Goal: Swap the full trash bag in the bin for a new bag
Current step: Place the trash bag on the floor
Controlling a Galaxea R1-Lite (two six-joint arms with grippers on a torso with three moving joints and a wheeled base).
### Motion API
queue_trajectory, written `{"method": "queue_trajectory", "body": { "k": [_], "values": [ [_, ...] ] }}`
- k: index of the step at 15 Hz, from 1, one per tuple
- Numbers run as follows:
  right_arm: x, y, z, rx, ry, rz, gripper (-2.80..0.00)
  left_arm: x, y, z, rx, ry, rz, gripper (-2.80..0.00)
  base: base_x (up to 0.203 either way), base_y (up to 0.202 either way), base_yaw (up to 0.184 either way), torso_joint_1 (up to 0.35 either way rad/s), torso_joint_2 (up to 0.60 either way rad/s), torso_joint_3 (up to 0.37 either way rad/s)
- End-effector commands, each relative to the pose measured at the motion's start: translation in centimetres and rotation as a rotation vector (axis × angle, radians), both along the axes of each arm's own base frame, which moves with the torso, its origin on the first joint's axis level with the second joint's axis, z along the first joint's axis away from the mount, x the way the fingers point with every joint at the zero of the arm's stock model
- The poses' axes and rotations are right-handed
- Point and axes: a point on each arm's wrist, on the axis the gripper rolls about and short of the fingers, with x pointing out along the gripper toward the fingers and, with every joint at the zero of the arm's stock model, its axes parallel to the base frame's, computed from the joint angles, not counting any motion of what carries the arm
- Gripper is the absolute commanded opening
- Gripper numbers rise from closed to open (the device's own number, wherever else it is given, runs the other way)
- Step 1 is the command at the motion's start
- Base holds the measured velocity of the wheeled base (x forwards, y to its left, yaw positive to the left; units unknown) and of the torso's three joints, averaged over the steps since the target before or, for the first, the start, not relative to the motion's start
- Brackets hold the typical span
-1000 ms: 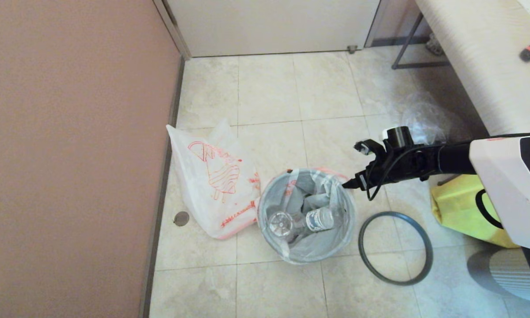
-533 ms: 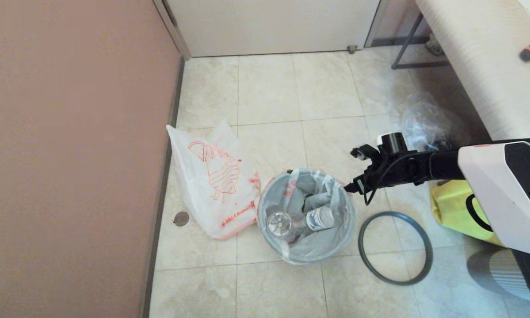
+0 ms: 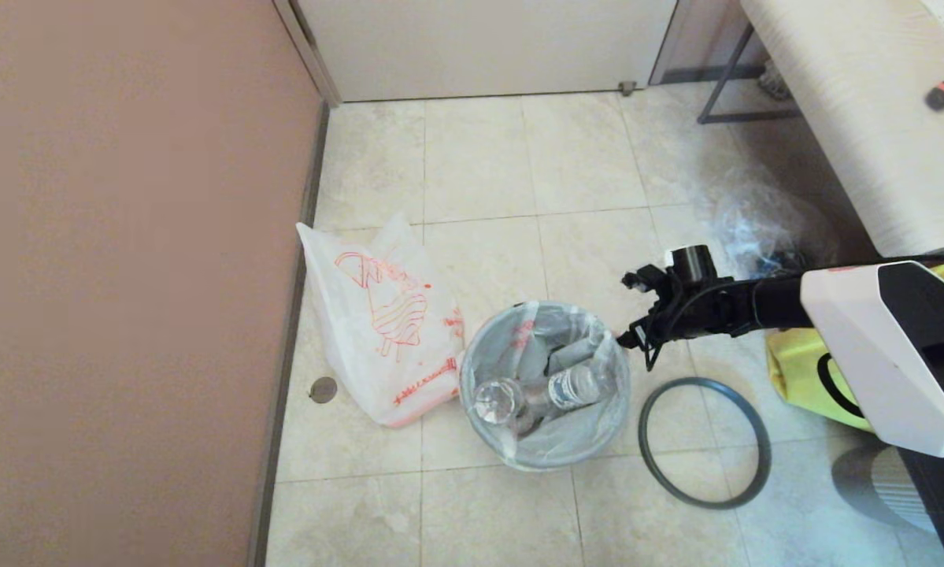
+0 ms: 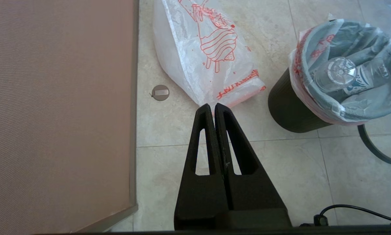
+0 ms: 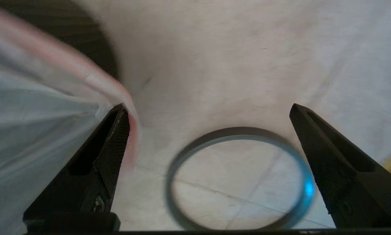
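Our right gripper (image 3: pixel 627 337) has dropped a little beside the bin (image 4: pixel 288 107), fingers wide apart, one touching the full bag's (image 3: pixel 590 370) pink edge, we think to pinch it. That bag sits in the bin. We took the hoop (image 3: pixel 704 441) off; it lies on the floor nearby. Our left gripper (image 4: pixel 214 106) waits closed above the new bag (image 3: pixel 381 323) by the wall.

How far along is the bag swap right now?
Done: the hoop rim is off and lies on the floor beside the bin. In hand: the right gripper is open at the edge of the full trash bag, one finger against its pink edge, nothing gripped. Left: lift that bag out, line the bin with the new bag, refit the hoop. Left gripper parked, shut.
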Motion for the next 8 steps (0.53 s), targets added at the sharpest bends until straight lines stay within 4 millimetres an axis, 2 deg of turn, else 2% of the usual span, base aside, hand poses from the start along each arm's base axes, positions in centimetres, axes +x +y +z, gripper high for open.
{"method": "queue_trajectory", "body": {
  "k": [1,4,8],
  "values": [
    [0.30,-0.46,-0.34,-0.020,-0.015,-0.031,0.00,0.00,0.00,0.00,-0.001,-0.001,0.001,-2.80,0.000,0.000,0.000,0.000,0.00,0.000],
    [0.67,-0.85,-0.33,-0.053,-0.057,-0.095,0.00,0.00,0.00,0.00,-0.001,-0.001,0.001,-2.80,0.000,0.000,0.000,0.000,0.00,0.000],
    [1.01,-0.58,-0.42,-0.013,-0.105,-0.153,0.00,0.00,0.00,0.00,-0.001,0.000,0.001,-2.80,0.000,0.000,0.000,0.000,0.00,0.000]
  ]
}}
